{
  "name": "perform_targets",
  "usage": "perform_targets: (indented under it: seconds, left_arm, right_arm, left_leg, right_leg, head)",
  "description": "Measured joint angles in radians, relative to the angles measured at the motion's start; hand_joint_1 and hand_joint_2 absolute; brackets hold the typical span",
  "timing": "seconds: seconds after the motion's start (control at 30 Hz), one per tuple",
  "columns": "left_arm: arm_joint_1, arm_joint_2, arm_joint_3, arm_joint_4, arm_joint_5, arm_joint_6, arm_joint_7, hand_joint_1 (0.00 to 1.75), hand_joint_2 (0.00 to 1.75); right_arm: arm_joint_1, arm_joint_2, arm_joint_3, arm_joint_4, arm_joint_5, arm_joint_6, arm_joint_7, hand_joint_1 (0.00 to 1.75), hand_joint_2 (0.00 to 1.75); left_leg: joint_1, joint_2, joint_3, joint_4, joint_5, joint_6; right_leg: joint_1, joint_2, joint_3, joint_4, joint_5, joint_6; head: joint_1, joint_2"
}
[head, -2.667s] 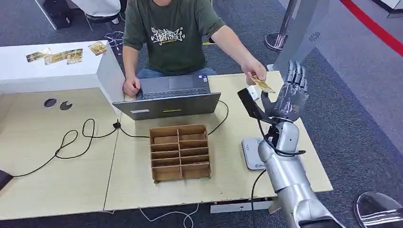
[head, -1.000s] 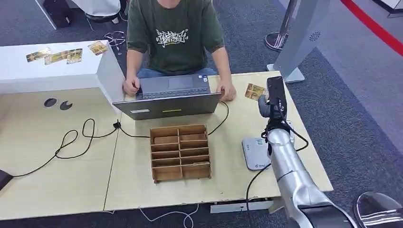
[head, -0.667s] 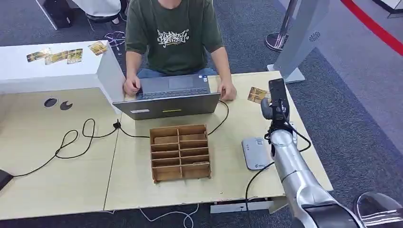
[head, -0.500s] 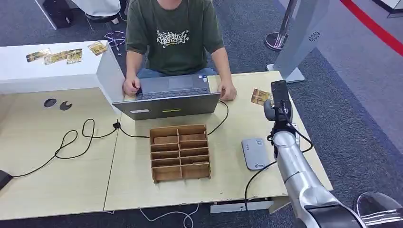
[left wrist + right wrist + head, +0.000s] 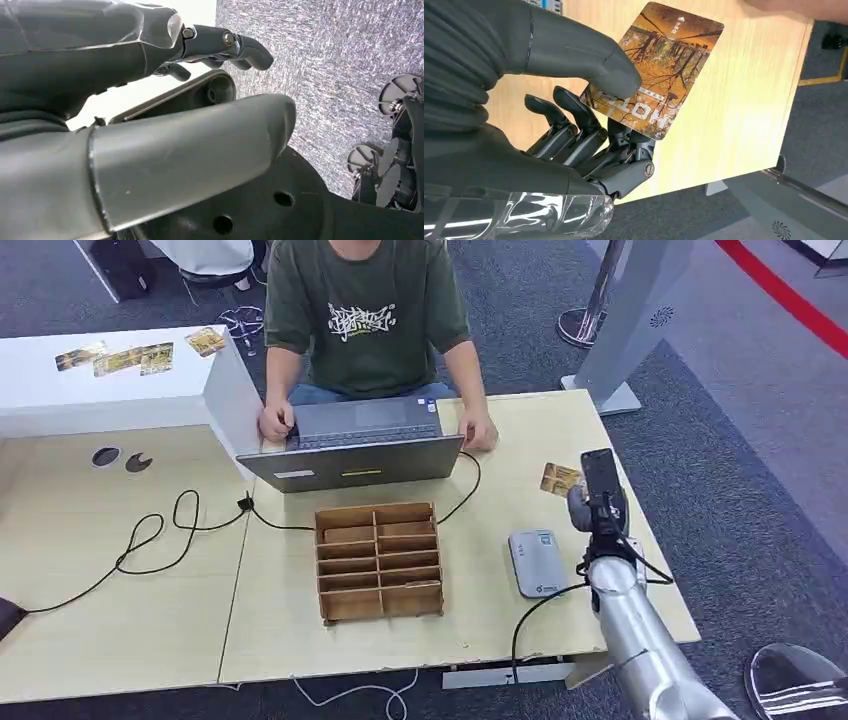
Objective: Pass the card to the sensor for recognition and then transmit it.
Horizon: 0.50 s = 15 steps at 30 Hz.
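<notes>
Card reads "PION" (other print illegible).

In the head view the right hand sits behind its dark wrist camera, so its fingers cannot be made out there, and the card shows as a small orange patch with its print too small to read. In the right wrist view the thumb covers one corner of the card (its lettering partly hidden). The person is cut off at the far edge. The sensor markings are illegible.
</notes>
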Motion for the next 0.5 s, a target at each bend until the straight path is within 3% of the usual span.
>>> perform_targets:
  seconds: [0.5]
  left_arm:
    - [0.001, 0.000, 0.006, 0.000, 0.000, 0.001, -0.001, 0.00, 0.00]
  right_arm:
    - [0.120, -0.023, 0.002, -0.090, -0.020, 0.018, 0.012, 1.75, 1.75]
  left_leg:
    - [0.000, 0.000, 0.000, 0.000, 0.000, 0.000]
  right_leg:
    - [0.000, 0.000, 0.000, 0.000, 0.000, 0.000]
  head:
    - [0.000, 0.000]
